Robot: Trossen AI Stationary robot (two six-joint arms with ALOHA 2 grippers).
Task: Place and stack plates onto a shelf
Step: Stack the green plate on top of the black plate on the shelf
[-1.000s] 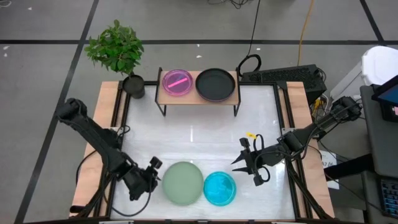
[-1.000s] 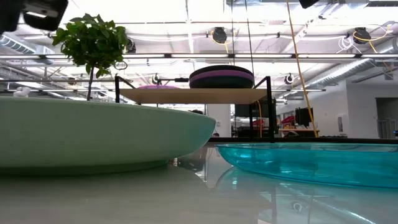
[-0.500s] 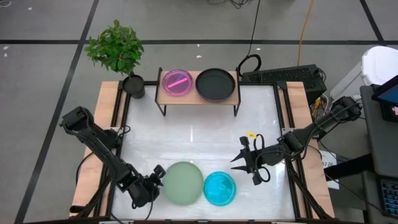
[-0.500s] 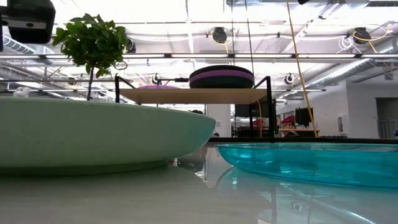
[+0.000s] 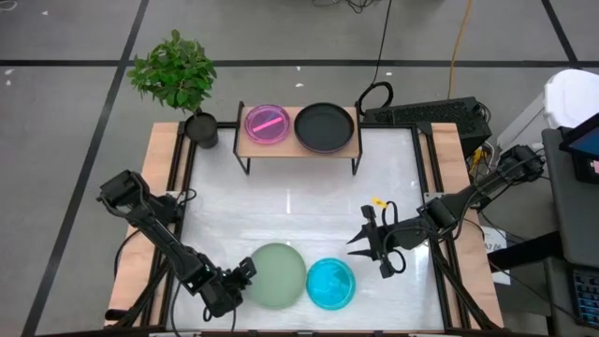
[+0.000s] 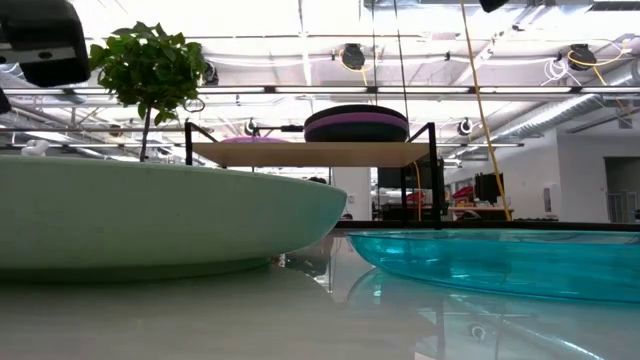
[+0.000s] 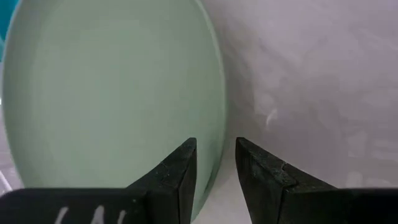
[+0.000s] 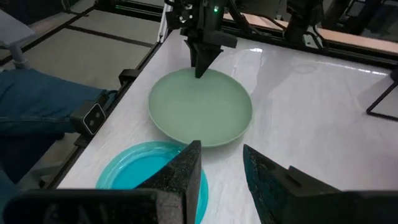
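A sage green plate (image 5: 275, 275) and a cyan translucent plate (image 5: 330, 284) lie side by side on the white table near its near edge. The wooden shelf (image 5: 351, 145) stands at the far edge. It bears pink plates (image 5: 267, 124) on its left and a dark stack (image 5: 325, 126) on its right, with a purple plate in it (image 6: 356, 122). My left gripper (image 5: 245, 271) is open at the green plate's left rim (image 7: 216, 134), one finger over the plate and one outside it, touching nothing. My right gripper (image 5: 365, 245) is open and empty, right of the cyan plate.
A potted plant (image 5: 178, 75) stands at the table's far left corner. A keyboard (image 5: 426, 114) lies beyond the far right corner. A person's leg in jeans (image 8: 37, 106) shows beside the table's near edge. Bare white tabletop (image 5: 299, 201) lies between the shelf and the plates.
My left gripper has moved toward the table's near edge and to the right, up to the green plate's left rim. The plates have stayed where they were.
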